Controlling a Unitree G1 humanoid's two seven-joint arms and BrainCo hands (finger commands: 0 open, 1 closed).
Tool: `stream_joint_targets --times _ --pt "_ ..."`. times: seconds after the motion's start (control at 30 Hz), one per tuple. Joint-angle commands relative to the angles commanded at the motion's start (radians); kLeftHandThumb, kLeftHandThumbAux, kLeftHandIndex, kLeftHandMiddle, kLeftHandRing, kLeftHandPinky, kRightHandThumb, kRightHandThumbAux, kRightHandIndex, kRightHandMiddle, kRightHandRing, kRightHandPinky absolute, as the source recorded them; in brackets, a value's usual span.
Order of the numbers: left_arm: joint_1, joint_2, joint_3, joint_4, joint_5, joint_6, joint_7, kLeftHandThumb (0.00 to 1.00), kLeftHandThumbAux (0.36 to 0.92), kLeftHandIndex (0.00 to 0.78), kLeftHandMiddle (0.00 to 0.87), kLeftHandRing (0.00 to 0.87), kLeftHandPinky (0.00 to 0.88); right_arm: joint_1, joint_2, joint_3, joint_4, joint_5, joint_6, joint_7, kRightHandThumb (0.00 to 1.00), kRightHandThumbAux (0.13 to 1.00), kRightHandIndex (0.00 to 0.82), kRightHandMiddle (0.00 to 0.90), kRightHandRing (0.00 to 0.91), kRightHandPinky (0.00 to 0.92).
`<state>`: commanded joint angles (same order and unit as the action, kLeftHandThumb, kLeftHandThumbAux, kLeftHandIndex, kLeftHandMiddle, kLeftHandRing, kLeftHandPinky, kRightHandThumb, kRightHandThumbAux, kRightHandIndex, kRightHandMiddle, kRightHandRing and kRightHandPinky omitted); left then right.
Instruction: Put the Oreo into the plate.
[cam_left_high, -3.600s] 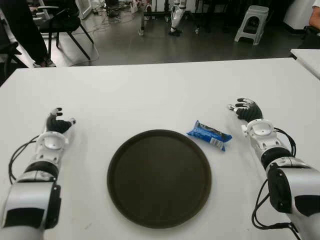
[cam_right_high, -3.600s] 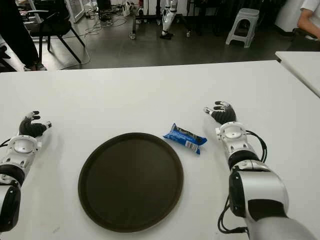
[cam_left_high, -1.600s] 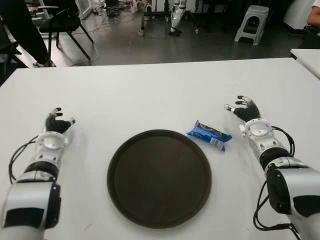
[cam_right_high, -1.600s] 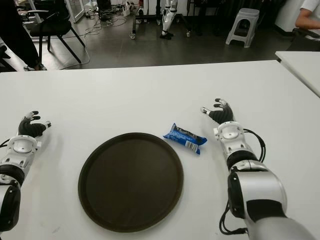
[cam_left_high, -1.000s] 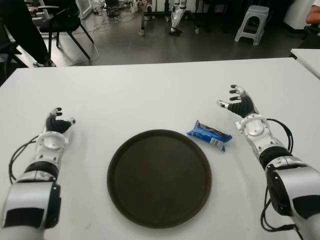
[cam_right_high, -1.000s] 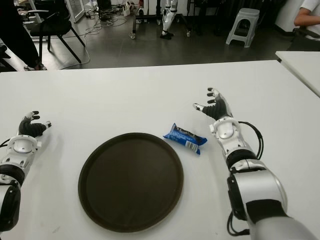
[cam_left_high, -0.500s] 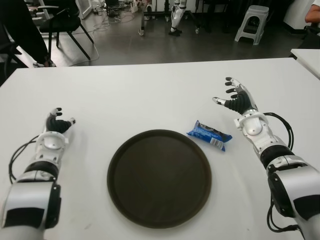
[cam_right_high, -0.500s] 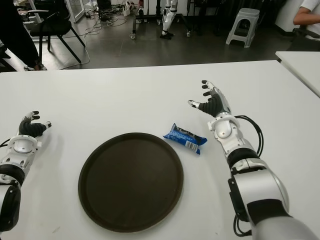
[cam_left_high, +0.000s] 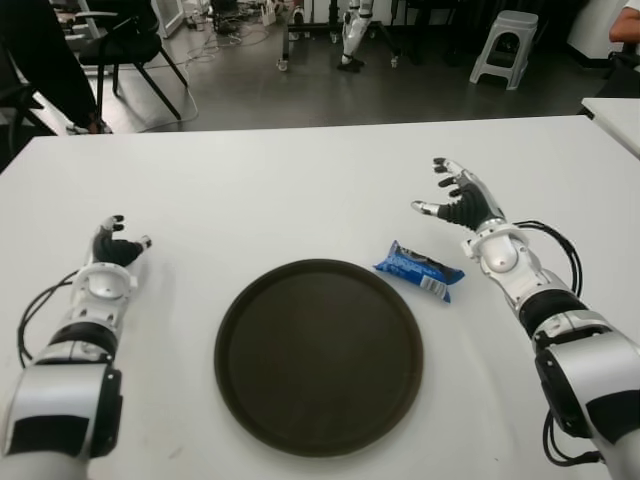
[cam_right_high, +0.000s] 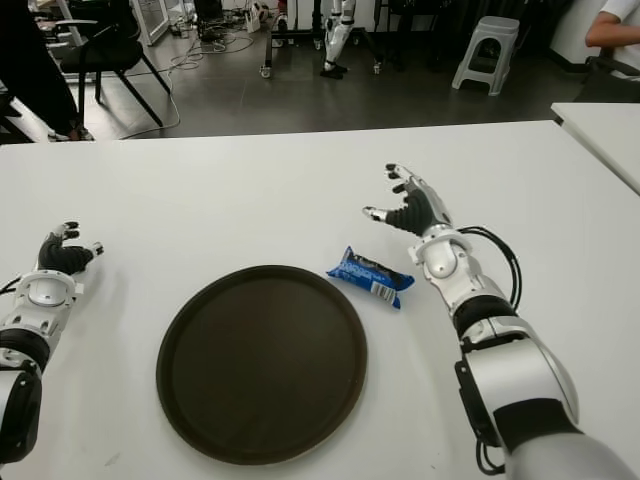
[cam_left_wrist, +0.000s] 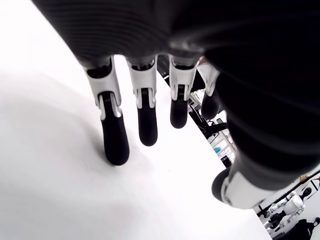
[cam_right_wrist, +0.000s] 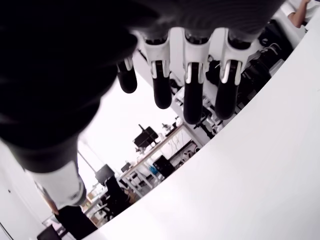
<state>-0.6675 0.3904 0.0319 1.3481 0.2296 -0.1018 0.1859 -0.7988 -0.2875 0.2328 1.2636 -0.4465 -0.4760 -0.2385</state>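
since the earlier frames the right hand (cam_left_high: 462, 205) has lifted off the table (cam_left_high: 300, 190) and travelled forward and toward the robot's left, its fingers (cam_right_wrist: 192, 100) unfolding from a loose curl into a spread, released pose holding nothing. the oreo packet, the plate and the left hand have not shifted.

oreo packet (cam_left_high: 419, 271): blue wrapper, lying flat on the white table. long axis runs diagonally, one end pointing away and to the robot's left, the white-labelled end pointing nearer and to the robot's right.

relative to the right hand: the packet lies nearer the robot than the open palm and slightly to its left, close by but apart, no contact. the right wrist sits just to the right of the packet's near end.

plate (cam_left_high: 318, 355): dark, round, shallow rim, nothing in it. the packet lies just beyond its far-right rim, near but not touching so far as can be seen.

left hand (cam_left_high: 112, 246): well to the left of the plate, fingers (cam_left_wrist: 113, 140) relaxed and extended, gripping nothing, fingertips close to the table surface.

background: chair (cam_left_high: 125, 45), stool (cam_left_high: 504, 42) on the dark floor beyond the table.
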Motion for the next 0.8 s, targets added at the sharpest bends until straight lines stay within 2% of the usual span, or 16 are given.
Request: stream_joint_targets --times 0.2,0.5,0.8 --pt "0.0 0.001 -0.003 0.0 0.001 0.0 -0.005 0.219 0.736 0.051 0.144 0.18 0.204 0.005 -0.007 0.027 -0.001 -0.025 -0.01 -0.002 0.251 0.684 0.101 0.184 0.215 0.249" --pt "-0.001 0.003 -0.008 0.0 0.004 -0.001 -0.001 0.239 0.741 0.058 0.15 0.191 0.221 0.058 -0.004 0.07 -0.057 -0.053 -0.047 -0.001 0.222 0.669 0.094 0.178 0.202 0.223" --pt "-0.002 0.005 -0.021 0.001 0.011 0.004 0.004 0.222 0.731 0.04 0.13 0.172 0.201 0.079 0.002 0.112 -0.08 -0.084 -0.01 0.017 0.17 0.652 0.075 0.142 0.138 0.105"
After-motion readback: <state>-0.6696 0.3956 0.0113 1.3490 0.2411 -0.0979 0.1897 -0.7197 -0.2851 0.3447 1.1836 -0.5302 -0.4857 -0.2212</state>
